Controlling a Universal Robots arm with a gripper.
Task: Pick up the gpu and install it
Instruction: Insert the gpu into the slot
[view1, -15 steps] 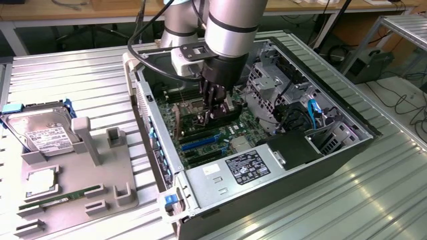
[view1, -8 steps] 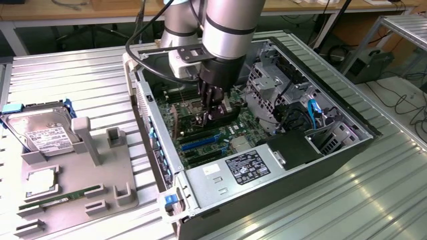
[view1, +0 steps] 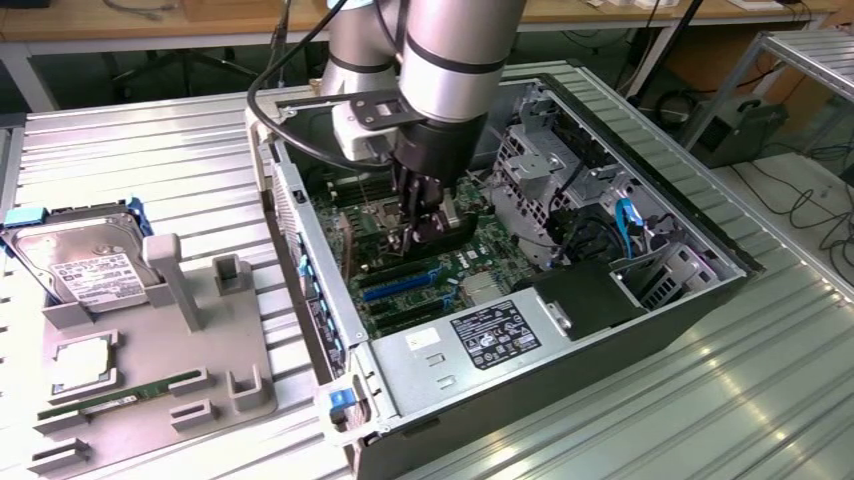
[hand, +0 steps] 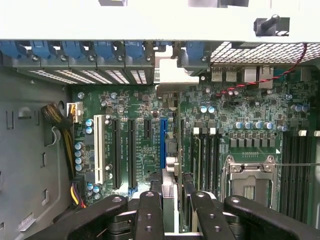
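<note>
Wrist view: gripper (hand: 172, 200) pinches the gpu (hand: 170, 165) edge-on over the motherboard (hand: 140, 145) (thin, stiff, fragile; hold edges).

Nothing printed can actually be read. The hard drive (view1: 83, 268) carries a white label, and the power supply (view1: 481, 335) inside the computer case (view1: 694, 300) a black one (lines of print, all too small to make out).

Open computer case (view1: 694, 300) on a ribbed metal table (view1: 134, 160); hard drive (view1: 83, 262) on a grey fixture tray (view1: 147, 370) beside it.
</note>
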